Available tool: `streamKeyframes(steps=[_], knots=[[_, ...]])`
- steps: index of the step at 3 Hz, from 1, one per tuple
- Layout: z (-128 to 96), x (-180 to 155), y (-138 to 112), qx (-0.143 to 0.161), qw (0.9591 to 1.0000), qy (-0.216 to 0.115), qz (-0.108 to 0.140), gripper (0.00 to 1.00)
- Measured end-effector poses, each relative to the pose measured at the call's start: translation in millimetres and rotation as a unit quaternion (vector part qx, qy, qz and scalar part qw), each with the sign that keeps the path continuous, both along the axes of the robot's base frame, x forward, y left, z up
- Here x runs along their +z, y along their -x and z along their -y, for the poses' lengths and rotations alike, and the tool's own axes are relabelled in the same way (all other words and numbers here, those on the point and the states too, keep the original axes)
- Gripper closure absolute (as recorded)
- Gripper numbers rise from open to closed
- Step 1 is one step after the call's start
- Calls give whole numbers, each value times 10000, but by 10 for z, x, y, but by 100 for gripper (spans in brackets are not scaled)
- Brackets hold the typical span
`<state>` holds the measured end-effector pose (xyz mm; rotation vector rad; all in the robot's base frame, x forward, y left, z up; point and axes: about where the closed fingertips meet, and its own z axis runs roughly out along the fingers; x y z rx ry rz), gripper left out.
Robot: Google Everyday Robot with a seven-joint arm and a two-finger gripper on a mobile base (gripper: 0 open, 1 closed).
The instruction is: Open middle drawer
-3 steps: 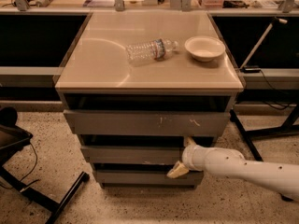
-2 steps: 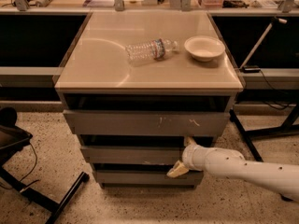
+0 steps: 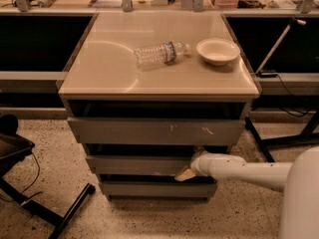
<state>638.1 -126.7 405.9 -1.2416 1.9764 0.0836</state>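
Note:
The middle drawer (image 3: 137, 164) is a wide, shallow grey front under the taller scratched top front (image 3: 154, 131) and above the shortest bottom front (image 3: 154, 189). It stands out a little from the cabinet, with a dark gap above it. My gripper (image 3: 188, 170) sits at the right end of the middle drawer's front, its pale tips against the drawer's top and lower edge. My white arm (image 3: 249, 172) reaches in from the lower right.
A cabinet top (image 3: 99, 68) carries a lying plastic bottle (image 3: 160, 53) and a white bowl (image 3: 218, 51). A black stand leg (image 3: 70, 210) lies on the speckled floor at the left. Black stand legs and cables (image 3: 281, 133) are at the right.

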Motion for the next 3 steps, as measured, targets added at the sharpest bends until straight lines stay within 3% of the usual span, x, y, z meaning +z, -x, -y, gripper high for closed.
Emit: streamKeyframes(steps=[1,3], knots=[[-7,-5,-16,3,10000,5,12,0],[-8,-5,-16,3,10000,4,12,42]])
